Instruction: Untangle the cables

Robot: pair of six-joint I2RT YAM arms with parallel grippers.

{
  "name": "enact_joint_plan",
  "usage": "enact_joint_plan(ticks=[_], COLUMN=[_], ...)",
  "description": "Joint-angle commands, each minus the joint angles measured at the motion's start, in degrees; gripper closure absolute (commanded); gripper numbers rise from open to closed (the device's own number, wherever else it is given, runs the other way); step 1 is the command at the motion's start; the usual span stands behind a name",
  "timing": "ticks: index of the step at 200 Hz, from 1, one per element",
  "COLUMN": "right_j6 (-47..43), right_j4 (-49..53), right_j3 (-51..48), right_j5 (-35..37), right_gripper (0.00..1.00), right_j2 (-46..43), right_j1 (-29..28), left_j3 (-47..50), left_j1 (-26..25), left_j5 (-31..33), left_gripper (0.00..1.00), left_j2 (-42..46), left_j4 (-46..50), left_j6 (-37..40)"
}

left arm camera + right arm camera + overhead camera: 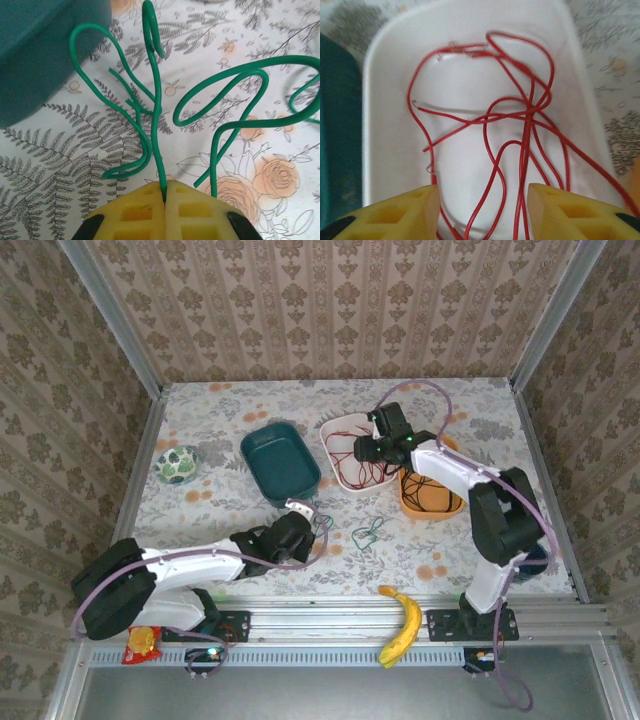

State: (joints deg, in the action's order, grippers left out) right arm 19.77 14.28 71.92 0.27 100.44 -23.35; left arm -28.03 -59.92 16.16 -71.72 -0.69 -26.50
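floral cloth covers the table [230, 405], with patterned wallpaper [330, 310] closing it in on three sides. nearest the arm bases a banana [408, 620] lies at the front edge, well apart from the work. just beyond it the left gripper [164, 189] hangs low over the cloth, its yellow pads pressed together on one strand of the green cable [156, 120]. it is pinched near an end so the rest fans forward in loose loops (a sensible hold, i'd judge, for drawing that wire along without dragging anything else). a smaller green loop [367, 532] lies on the cloth to the right, clear of the gripper; whether it joins the held wire i cannot tell. further back stands a teal bin [281, 462], and beside it a white bin [380, 130] holding the red cable [520, 120], which crosses itself several times. the right gripper [482, 200] hovers over that bin with its fingers spread wide, red strands running between them but none clamped. the black cable [432, 492] sits coiled in an orange bin [430, 513] just beside the white one. with red and black each in its own container, the sorting looks well along, and the green probably belongs in the teal bin.
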Motion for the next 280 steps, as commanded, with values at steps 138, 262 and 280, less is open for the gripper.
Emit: enact_joint_plan(ticks=[138,262,280], right_j6=[-2.5,6.2,5.1], right_j4=[-3.9,-10.7,-9.0], right_j3=[-16.6,-22.3,-22.0], right_j5=[-43.6,-31.5,-30.0], right_gripper=[0.51,0.99,0.99], right_j2=[-12.3,-16.0,-16.7], right_j1=[-9.4,-2.0,-1.9], left_j3=[1.0,6.0,5.5], left_j1=[5.3,10.8,12.3], left_j5=[-11.3,-2.5,-5.0], left_gripper=[1.0,1.0,1.0], left_j2=[12.9,22.4,24.2], left_j4=[-4.0,-6.9,-7.4], left_j6=[2.2,-7.4,-7.6])
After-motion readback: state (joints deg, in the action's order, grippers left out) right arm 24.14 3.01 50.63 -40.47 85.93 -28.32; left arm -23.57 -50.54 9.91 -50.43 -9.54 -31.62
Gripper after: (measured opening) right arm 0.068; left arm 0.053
